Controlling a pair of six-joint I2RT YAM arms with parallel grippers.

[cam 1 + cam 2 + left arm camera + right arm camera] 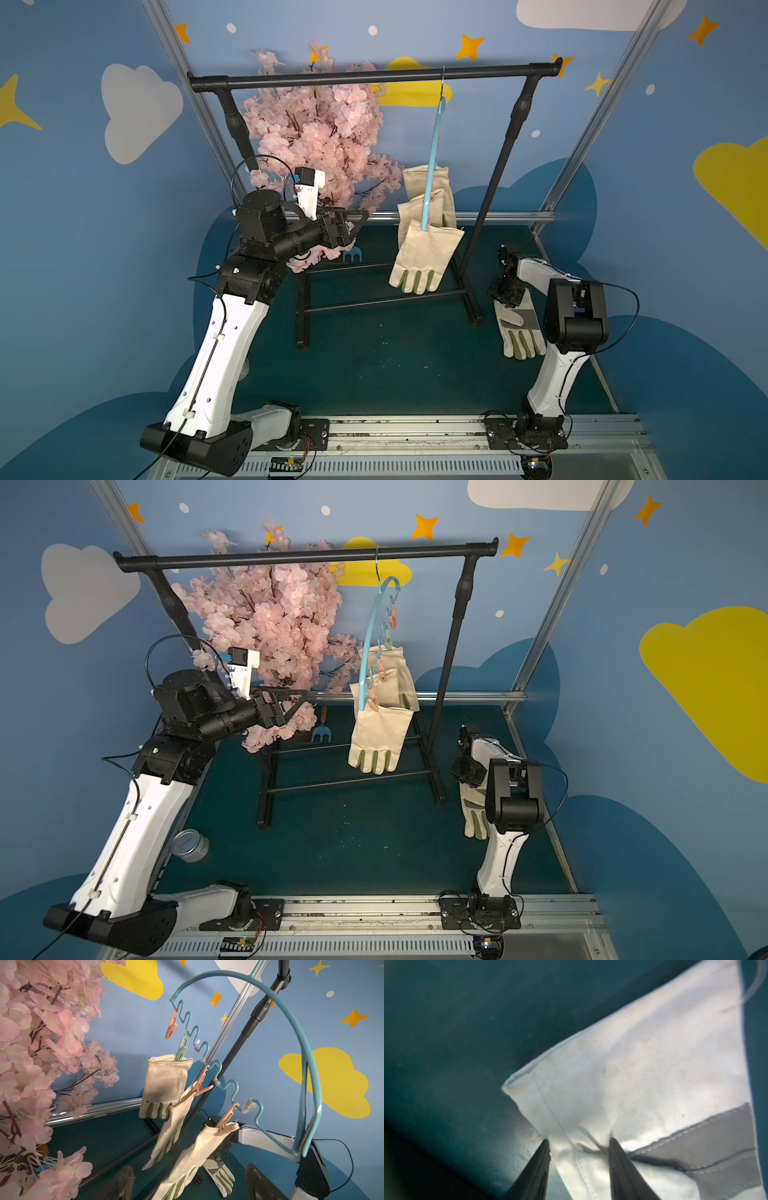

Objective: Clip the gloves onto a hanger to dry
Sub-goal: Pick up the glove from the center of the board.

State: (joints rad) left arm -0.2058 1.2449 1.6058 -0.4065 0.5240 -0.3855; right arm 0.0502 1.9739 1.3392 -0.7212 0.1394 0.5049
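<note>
**Three gloves pegged; one on the tabletop at the right hand**

Surface and room: dark green tabletop [374, 365], lightly speckled. The walls [83, 208] are blue with painted clouds and stars. A black rack [374, 77] stands on the tabletop, with a pink blossom branch [316, 133] beside it.

Hands: the right hand [579, 1145] is down at the tabletop, half closed. Both tips press the cuff of the fourth glove [519, 328], and the cloth puckers between them. Whether it is clamped cannot be told. The left hand [353, 226] is raised, spread wide and empty.

Task items: the hanger [432, 166] hangs from the rack bar, between the two hands and above the right one. Three gloves [424, 257] hang from its pegs [225, 1120] by their cuffs, fingers down. They are cream with olive strips. The fourth lies flat, grey palm patch up.
</note>
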